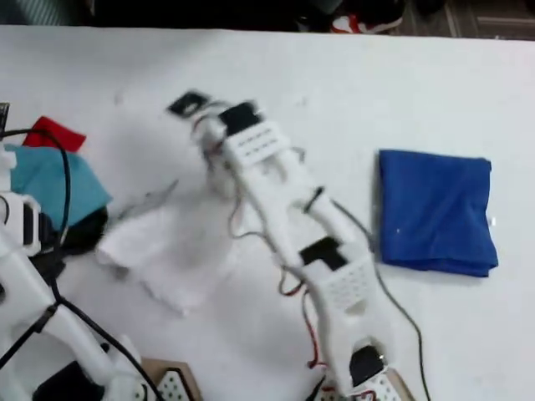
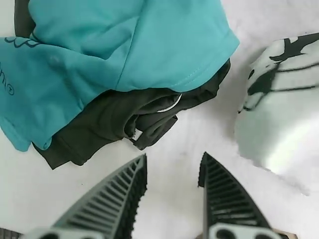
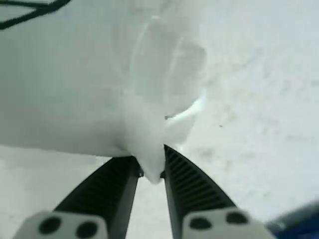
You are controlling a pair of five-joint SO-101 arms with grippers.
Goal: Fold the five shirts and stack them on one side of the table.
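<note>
The white shirt lies in a crumpled heap on the table. One edge is drawn up into the right gripper, whose jaws are pinched nearly together on a fold of the cloth. From that gripper the shirt trails back toward the left arm, so its long axis runs slantwise between the two arms. In the high view the right arm lies over part of the heap. The right wrist view shows the pinch itself, close up.

On the other side of the right arm, well apart from its gripper, the blue shirt lies folded and nearly square.

The left gripper has its jaws moderately apart, holding nothing, above bare table. Just ahead of it a dark shirt lies under a teal shirt. The white shirt is off to one side of this gripper; its black print reads clearly in the left wrist view and as a grey streak from above. A red cloth lies beyond the teal shirt.
</note>
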